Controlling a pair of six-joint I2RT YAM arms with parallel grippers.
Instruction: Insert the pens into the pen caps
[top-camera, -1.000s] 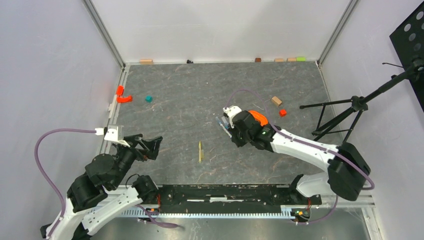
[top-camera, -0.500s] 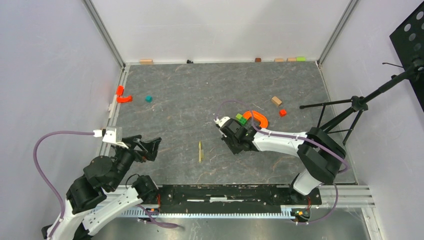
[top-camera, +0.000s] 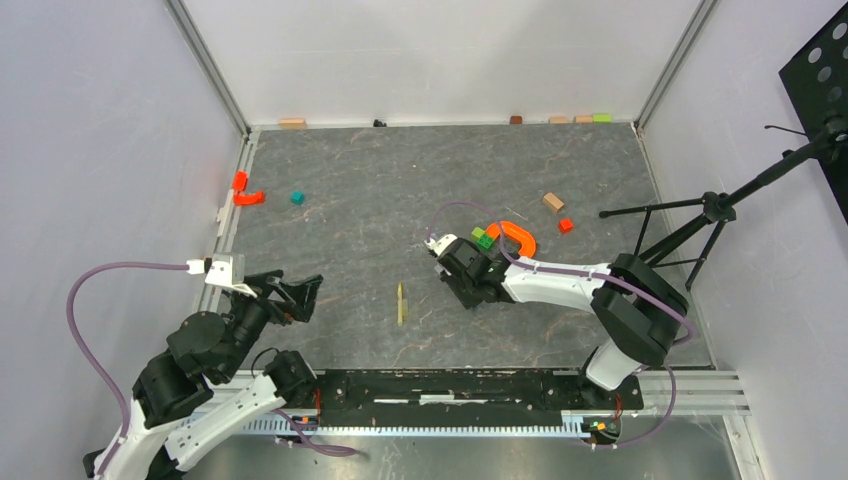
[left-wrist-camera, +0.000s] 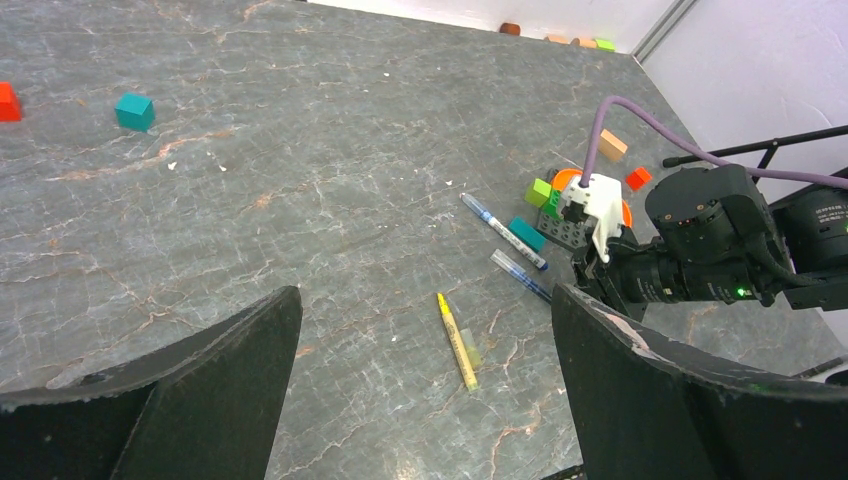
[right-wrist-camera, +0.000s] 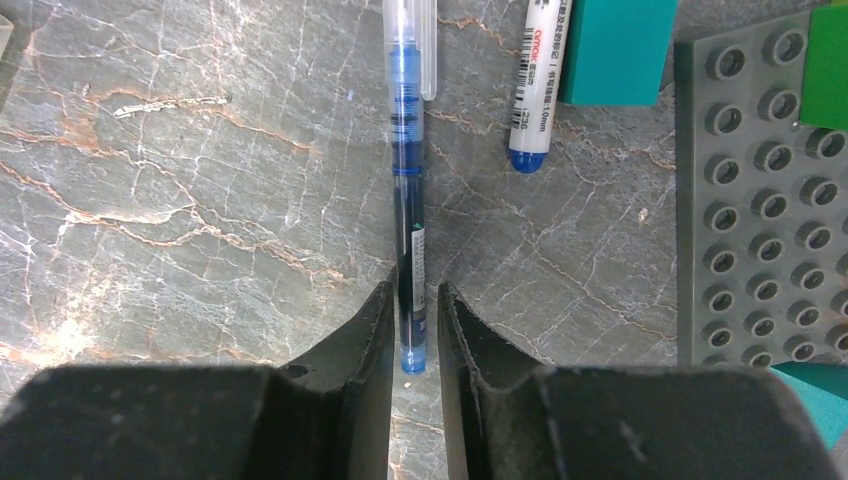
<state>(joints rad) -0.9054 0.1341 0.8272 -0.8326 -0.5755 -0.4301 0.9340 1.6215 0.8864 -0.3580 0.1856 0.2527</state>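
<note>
Three pens lie on the counter (left-wrist-camera: 300, 150), two of them on the right arm's side. The blue-ink pen (right-wrist-camera: 408, 190) is a slim clear barrel lying flat. The right gripper (right-wrist-camera: 414, 292) sits low over its near end, jaws narrowly apart, one on each side of the barrel, with a sliver of counter showing beside it (astride the pen, not visibly pinching it). The white-barrelled pen (right-wrist-camera: 533, 80) lies just beside it, roughly parallel. The yellow pen (left-wrist-camera: 457, 340) rests well apart from both, with a small pale piece (left-wrist-camera: 472, 347) just beside it, possibly a cap but too small to tell. The left gripper (top-camera: 298, 293) hangs off to the side, jaws spread wide and holding nothing.

Each pen looks light, rigid and smooth. Round plastic on a hard surface will likely roll or skid if nudged from one side, and a hold at the very tip could let it pivot. Taking it across the width nearer mid-barrel seems steadier and leaves an end free for a cap. The clear clipped section at the blue-ink pen's far end may already be a cap; I cannot tell.

Clutter crowds the right. A teal block (right-wrist-camera: 612, 45) sits just beside the white-barrelled pen, and a grey studded plate (right-wrist-camera: 760, 220) carries a green block (right-wrist-camera: 830, 60), with an orange arch (top-camera: 517, 236) beyond. A sideways sweep could knock the neighbouring pen.
</note>
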